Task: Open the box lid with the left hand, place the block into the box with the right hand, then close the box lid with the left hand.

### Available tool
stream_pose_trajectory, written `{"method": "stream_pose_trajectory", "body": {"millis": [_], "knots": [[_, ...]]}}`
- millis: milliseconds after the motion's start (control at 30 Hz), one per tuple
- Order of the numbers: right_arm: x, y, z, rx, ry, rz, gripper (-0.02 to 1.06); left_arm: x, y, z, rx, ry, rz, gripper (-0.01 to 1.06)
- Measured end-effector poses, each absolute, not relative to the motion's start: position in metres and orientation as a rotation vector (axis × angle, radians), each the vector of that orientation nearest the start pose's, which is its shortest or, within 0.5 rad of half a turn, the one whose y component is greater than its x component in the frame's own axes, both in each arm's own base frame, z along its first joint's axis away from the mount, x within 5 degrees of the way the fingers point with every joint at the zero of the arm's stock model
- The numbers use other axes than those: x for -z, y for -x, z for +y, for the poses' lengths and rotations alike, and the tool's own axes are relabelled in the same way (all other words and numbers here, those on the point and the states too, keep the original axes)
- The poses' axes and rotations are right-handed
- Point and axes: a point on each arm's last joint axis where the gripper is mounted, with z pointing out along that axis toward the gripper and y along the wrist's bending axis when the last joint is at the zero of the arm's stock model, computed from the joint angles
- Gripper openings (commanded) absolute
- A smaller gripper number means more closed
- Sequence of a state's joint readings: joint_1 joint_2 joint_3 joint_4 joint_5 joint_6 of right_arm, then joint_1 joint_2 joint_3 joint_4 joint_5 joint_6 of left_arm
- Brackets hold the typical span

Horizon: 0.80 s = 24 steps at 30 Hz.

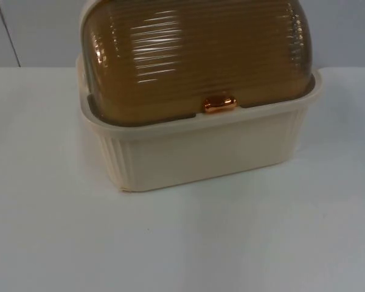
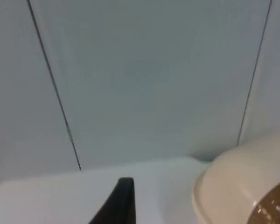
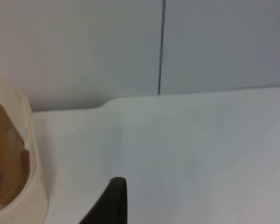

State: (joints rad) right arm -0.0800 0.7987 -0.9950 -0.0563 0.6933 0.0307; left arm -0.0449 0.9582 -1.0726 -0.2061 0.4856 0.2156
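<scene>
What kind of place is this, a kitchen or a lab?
Probably a test bench, not a kitchen: a bare white table, a plain grey partition wall behind it, and a single cream box with its amber lid shut.

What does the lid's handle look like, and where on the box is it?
Find the cream ribbed box at the back of the white table. Its amber ribbed lid is shut. The handle, small, shiny and copper-coloured, sits at the lid's front edge.

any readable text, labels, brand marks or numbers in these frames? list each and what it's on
None: no words, labels, brand marks or numbers can be read.
Cream box: plain ribbed walls, no print.
Amber ribbed lid: shut, no print.
Copper-coloured latch: plain, no marking.
White table and grey partition wall: bare, only panel seams.
</scene>
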Motion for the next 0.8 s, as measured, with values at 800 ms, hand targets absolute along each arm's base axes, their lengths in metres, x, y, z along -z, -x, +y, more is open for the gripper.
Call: {"method": "stream_pose_trajectory", "body": {"millis": [800], "knots": [[-0.423,0.098,-0.014,0.278,-0.204,1.227,1.05,-0.451,0.087,-0.01,-0.091,-0.124,1.168,1.03]]}}
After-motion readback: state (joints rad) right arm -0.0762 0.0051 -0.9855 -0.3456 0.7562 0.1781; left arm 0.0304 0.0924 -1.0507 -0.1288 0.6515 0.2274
